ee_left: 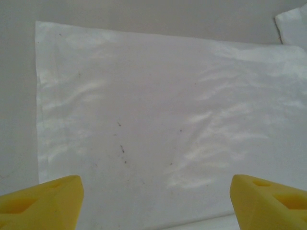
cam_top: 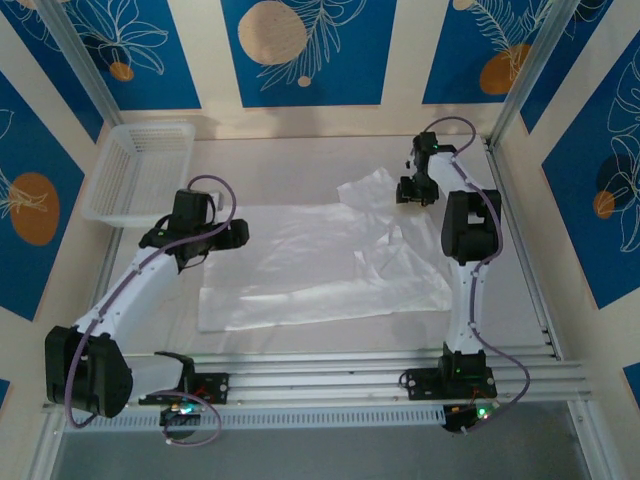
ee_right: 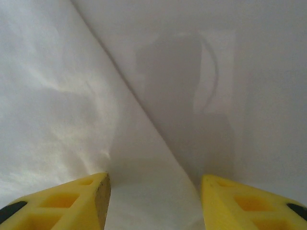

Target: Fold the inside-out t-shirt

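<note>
The inside-out t-shirt (cam_top: 320, 260) lies flat across the middle of the table, white and wrinkled, with one sleeve sticking up at the back right. My left gripper (cam_top: 240, 233) hovers over its left edge. In the left wrist view the left gripper (ee_left: 156, 203) is wide open, with the shirt cloth (ee_left: 158, 105) lying below it and nothing between its yellow fingers (ee_left: 43, 203). My right gripper (cam_top: 408, 193) sits over the back right sleeve. In the right wrist view the right gripper (ee_right: 154, 201) stands open above the shirt's slanting edge (ee_right: 57, 110), gripping nothing.
A white mesh basket (cam_top: 140, 170) stands at the back left, just behind the left arm. Bare white table (ee_right: 240, 72) lies to the right of the sleeve edge. Metal rails (cam_top: 400, 365) run along the near edge by the arm bases.
</note>
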